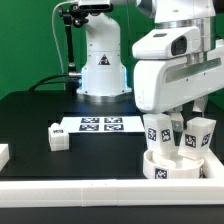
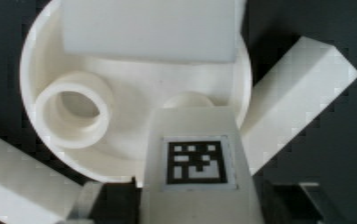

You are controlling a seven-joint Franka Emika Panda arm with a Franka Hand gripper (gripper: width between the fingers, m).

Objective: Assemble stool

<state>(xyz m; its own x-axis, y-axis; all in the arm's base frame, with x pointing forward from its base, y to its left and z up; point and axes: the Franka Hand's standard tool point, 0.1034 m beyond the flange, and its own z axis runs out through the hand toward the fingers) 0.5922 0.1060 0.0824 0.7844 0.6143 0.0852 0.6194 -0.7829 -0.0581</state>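
The gripper (image 1: 183, 126) hangs straight down over the seat (image 1: 186, 171), a white round rimmed disc on the black table (image 1: 30, 115). Its fingertips are lost among two upright tagged legs crowded at the seat: the left leg (image 1: 157, 129) toward the exterior view's left, and the right leg (image 1: 204, 134) toward its right. The arm's white body hides whatever lies behind the seat.

From the wrist, the right leg sits between the grey fingers (image 2: 107, 205), tag facing the camera. The fingers are cut off at the frame edge and blurred, so I cannot tell whether they press the leg or only flank it. One round socket (image 2: 68, 105) in the seat stands bare beside that leg. Whether any leg is seated in the disc cannot be made out from either view.

Well apart from the seat, toward the exterior view's left, lies a small white tagged block (image 1: 57, 139), with the marker board (image 1: 100, 124) just behind it. A white border rail (image 1: 70, 190) runs just in front of the seat, cut off at both ends.
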